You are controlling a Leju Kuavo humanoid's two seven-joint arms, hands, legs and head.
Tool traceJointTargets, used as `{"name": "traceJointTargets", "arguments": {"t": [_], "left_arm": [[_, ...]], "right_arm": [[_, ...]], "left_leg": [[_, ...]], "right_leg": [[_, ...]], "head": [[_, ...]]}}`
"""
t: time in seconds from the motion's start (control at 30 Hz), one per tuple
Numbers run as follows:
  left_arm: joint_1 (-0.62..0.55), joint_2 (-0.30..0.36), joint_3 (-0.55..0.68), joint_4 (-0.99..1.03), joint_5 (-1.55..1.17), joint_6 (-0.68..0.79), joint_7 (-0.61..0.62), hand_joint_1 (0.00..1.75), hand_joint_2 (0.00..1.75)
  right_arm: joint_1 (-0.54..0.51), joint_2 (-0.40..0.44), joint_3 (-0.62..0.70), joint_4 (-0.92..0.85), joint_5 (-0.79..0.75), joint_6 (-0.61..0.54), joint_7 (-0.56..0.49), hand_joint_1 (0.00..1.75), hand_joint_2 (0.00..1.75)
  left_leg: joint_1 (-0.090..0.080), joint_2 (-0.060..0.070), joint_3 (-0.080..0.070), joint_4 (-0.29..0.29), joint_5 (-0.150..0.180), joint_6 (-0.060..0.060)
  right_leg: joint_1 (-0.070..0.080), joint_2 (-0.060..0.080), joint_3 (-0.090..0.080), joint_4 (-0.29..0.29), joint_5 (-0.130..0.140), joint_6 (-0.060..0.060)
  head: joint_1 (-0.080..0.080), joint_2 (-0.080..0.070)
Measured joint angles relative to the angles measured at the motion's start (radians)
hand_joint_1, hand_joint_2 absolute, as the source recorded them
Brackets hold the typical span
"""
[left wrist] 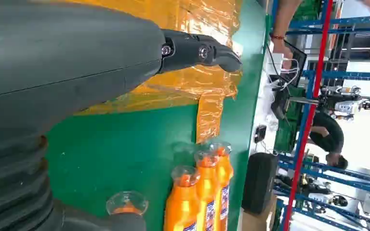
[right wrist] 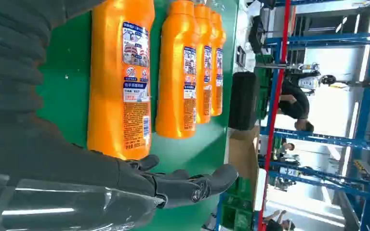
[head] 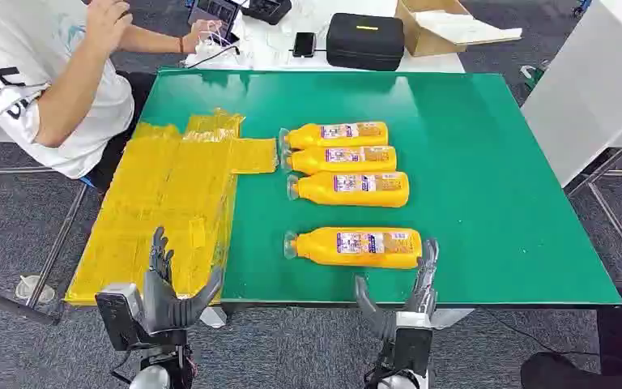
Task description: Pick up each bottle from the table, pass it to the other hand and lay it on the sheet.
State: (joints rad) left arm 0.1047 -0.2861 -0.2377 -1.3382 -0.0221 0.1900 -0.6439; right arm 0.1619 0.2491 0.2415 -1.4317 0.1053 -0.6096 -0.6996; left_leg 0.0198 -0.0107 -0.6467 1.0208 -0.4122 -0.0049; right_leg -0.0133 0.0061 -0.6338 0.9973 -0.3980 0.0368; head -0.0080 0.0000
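Likely to roll off toward the near table edge (head: 453,304) if nudged clumsily: nearest bottle (head: 356,247) lying loose just beyond empty, spread right hand (head: 405,296), yellow sheet (head: 162,203) left, left hand (head: 166,296) likewise spread, holding nothing.
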Motion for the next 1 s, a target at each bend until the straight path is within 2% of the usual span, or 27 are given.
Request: {"name": "traceJointTargets", "arguments": {"t": [1.0], "left_arm": [[0.0, 0.0, 0.001, 0.0, 0.014, 0.0, -0.017, 0.0, 1.75]], "right_arm": [[-0.002, 0.0, 0.0, 0.017, 0.021, -0.008, 0.0, 0.0, 1.75]], "left_leg": [[0.0, 0.0, 0.0, 0.0, 0.0, 0.0]], "right_leg": [[0.0, 0.0, 0.0, 0.0, 0.0, 0.0]], "head": [[0.0, 0.0]]}}
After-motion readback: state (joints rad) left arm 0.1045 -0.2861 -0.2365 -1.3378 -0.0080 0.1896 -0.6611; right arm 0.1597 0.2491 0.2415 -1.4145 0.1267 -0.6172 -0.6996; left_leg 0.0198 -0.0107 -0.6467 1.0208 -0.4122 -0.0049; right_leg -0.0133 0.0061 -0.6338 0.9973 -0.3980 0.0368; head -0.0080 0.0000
